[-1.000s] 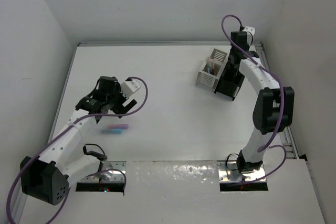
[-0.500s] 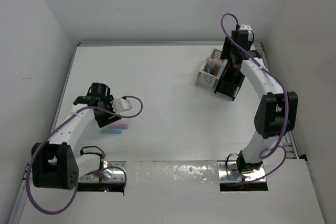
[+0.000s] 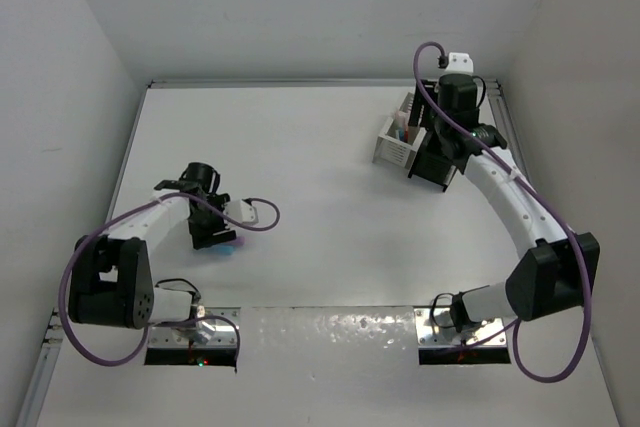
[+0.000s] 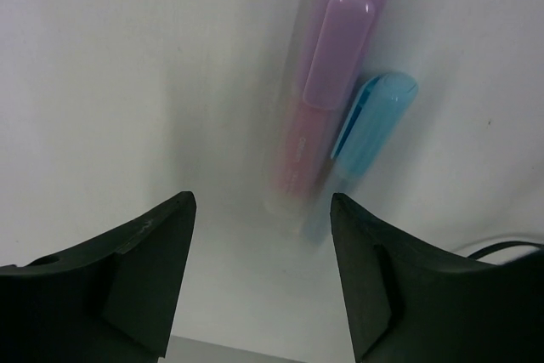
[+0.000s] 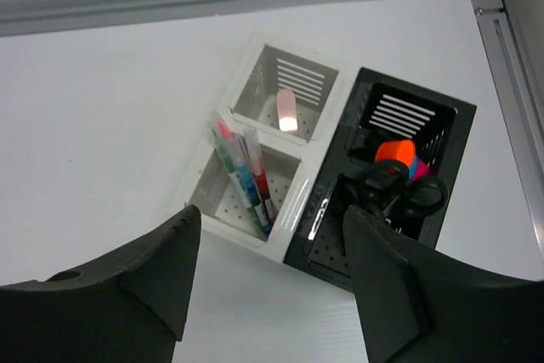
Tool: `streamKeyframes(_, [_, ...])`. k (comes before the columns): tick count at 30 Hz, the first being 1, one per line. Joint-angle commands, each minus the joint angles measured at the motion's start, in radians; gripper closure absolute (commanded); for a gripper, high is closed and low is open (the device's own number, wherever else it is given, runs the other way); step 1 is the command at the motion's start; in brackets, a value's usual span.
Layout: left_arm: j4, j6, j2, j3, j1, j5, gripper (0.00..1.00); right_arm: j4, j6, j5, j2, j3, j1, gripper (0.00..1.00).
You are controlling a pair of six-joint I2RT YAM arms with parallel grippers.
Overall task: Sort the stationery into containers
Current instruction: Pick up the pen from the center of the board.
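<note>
Pink highlighter (image 4: 327, 99) and blue highlighter (image 4: 370, 125) lie side by side on the surface (image 3: 320, 177) at 8 o'clock, just beyond the wide-spread left claw (image 4: 259, 210), which mostly hides them from overhead. At 1 o'clock, only the right wrist view, past the wide right claw (image 5: 268, 218), shows pens (image 5: 246, 180) and eraser (image 5: 287, 112) inside the white organiser (image 5: 293, 201) and scissors (image 5: 399, 189) inside the black organiser (image 5: 455, 138).

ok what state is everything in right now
left gripper: open, empty, above the two loose highlighters
right gripper: open, empty, above the organisers
pink highlighter: lying flat on the table
blue highlighter: lying flat, right beside the pink one
white organiser: upright, pens and pink eraser in separate compartments
black organiser: upright, holding scissors and an orange highlighter
</note>
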State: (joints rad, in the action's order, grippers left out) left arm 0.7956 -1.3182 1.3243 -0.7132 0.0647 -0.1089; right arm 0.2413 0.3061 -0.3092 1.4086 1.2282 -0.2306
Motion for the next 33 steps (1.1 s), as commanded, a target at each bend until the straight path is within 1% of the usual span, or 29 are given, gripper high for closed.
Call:
streamKeyframes(1, [-0.073, 0.031, -0.007, 0.017, 0.035, -0.046, 0.38, -0.025, -0.004, 0.005, -0.028, -0.029, 0.001, 0.33])
streamKeyframes(7, [-0.128, 0.050, 0.009, 0.057, 0.079, -0.034, 0.42, -0.023, 0.004, 0.004, -0.056, -0.070, 0.002, 0.33])
streamKeyframes(13, [-0.179, 0.071, 0.019, 0.104, 0.110, -0.031, 0.43, -0.025, 0.008, 0.001, -0.074, -0.091, 0.002, 0.34])
streamKeyframes(18, [-0.213, 0.120, 0.058, 0.115, 0.145, -0.025, 0.52, -0.022, 0.008, -0.002, -0.080, -0.102, 0.001, 0.34])
streamKeyframes(23, [-0.282, 0.175, 0.101, 0.121, 0.173, 0.035, 0.54, -0.028, 0.005, -0.007, -0.102, -0.121, 0.001, 0.33])
streamKeyframes(25, [-0.292, 0.175, 0.121, 0.115, 0.176, 0.032, 0.60, -0.028, 0.002, -0.008, -0.105, -0.124, 0.001, 0.33])
streamKeyframes(26, [-0.285, 0.172, 0.130, 0.112, 0.178, 0.028, 0.69, -0.028, 0.005, -0.008, -0.108, -0.125, 0.001, 0.33])
streamKeyframes(27, [-0.277, 0.174, 0.141, 0.094, 0.178, 0.023, 0.74, -0.025, 0.004, -0.010, -0.112, -0.124, -0.001, 0.34])
streamKeyframes(28, [-0.259, 0.184, 0.162, 0.074, 0.181, 0.015, 0.89, -0.020, 0.002, -0.010, -0.117, -0.125, -0.004, 0.34])
streamKeyframes(29, [-0.259, 0.197, 0.170, 0.074, 0.181, 0.014, 0.97, -0.016, 0.002, -0.008, -0.117, -0.124, -0.004, 0.34])
streamKeyframes(30, [-0.245, 0.212, 0.177, 0.046, 0.178, 0.011, 1.00, -0.013, -0.005, -0.008, -0.125, -0.125, -0.013, 0.34])
streamKeyframes(32, [-0.222, 0.243, 0.190, 0.006, 0.175, -0.021, 1.00, 0.001, -0.016, -0.010, -0.132, -0.127, -0.030, 0.34])
streamKeyframes(33, [-0.202, 0.279, 0.182, -0.044, 0.175, -0.047, 1.00, 0.015, -0.019, -0.007, -0.137, -0.124, -0.047, 0.34])
